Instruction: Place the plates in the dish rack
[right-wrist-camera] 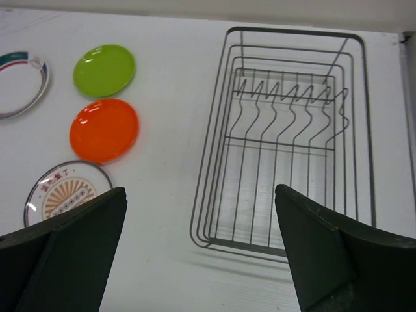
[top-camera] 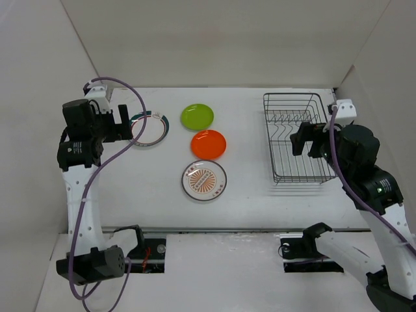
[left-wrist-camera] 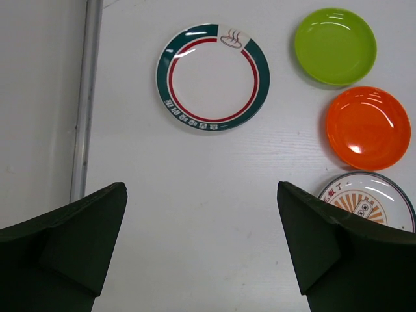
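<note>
Left gripper (left-wrist-camera: 201,195) (agape); plates (left-wrist-camera: 212,77) — none touching

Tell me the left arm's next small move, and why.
Probably ease the open left fingers forward and down to the round white plate with the dark teal rim: it lies flat ahead of them, and the dark wire dish rack is empty.

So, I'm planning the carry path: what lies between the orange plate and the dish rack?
Nothing. Only bare white table runs from the orange plate to the dish rack. This is clearest in the top external view, and the right wrist view agrees.
</note>
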`<state>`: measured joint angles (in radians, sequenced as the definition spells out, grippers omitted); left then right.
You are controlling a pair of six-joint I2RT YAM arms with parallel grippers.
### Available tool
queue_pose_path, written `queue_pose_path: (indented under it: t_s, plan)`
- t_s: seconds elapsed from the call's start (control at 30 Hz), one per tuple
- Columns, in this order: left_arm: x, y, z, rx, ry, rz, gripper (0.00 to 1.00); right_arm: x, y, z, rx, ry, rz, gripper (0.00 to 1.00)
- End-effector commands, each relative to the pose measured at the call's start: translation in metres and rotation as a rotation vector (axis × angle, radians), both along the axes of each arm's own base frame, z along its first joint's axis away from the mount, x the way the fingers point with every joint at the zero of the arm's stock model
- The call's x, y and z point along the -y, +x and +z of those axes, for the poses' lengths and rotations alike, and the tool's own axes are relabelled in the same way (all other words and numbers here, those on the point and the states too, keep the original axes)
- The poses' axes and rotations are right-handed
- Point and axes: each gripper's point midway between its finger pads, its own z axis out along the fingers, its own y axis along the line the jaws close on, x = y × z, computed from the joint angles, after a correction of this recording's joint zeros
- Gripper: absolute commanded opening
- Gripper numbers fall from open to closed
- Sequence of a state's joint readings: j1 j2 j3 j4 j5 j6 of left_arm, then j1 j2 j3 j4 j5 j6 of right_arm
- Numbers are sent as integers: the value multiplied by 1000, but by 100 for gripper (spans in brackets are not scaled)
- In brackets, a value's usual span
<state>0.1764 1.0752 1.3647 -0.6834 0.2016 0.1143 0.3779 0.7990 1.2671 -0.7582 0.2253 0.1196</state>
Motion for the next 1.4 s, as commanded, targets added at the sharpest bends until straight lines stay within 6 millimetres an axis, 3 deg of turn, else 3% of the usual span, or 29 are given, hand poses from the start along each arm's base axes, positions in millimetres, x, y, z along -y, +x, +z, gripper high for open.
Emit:
queue_pose_path:
  t_s: [0.0,0.07,0.1,0.2,0.33,0.4,0.43,0.53,0.8,0.97,1.23,1.33,1.37]
  plan:
    - [6,26,-21,-11,-31,-55,100,-28,3,15,66,45,148,100]
    - [9,35,-44,-73,-57,-75,100,-39,5,13,64,54,196,100]
    - [14,46,-65,-127,-82,-119,100,-46,5,11,56,47,233,100]
    - [20,64,-95,-190,-138,-175,100,-55,3,12,58,40,268,100]
    - [9,83,-124,-247,-235,-199,100,-63,-3,15,68,42,302,100]
    - [-7,93,-127,-250,-312,-145,100,-65,-6,20,85,49,315,100]
    - [-15,98,-141,-277,-353,-103,100,-67,-7,14,73,45,324,100]
    - [-34,108,-154,-280,-455,-11,100,-69,-13,19,94,65,330,100]
    - [-57,125,-213,-342,-489,89,100,-81,-29,31,143,103,430,100]
    - [-61,132,-238,-358,-510,76,100,-82,-34,38,164,104,452,100]
    - [-70,150,-252,-345,-522,66,97,-74,-43,47,206,124,431,100]
    - [-67,158,-265,-372,-569,48,94,-74,-43,45,197,121,431,100]
    - [-65,154,-278,-410,-592,62,92,-72,-42,45,198,119,419,100]
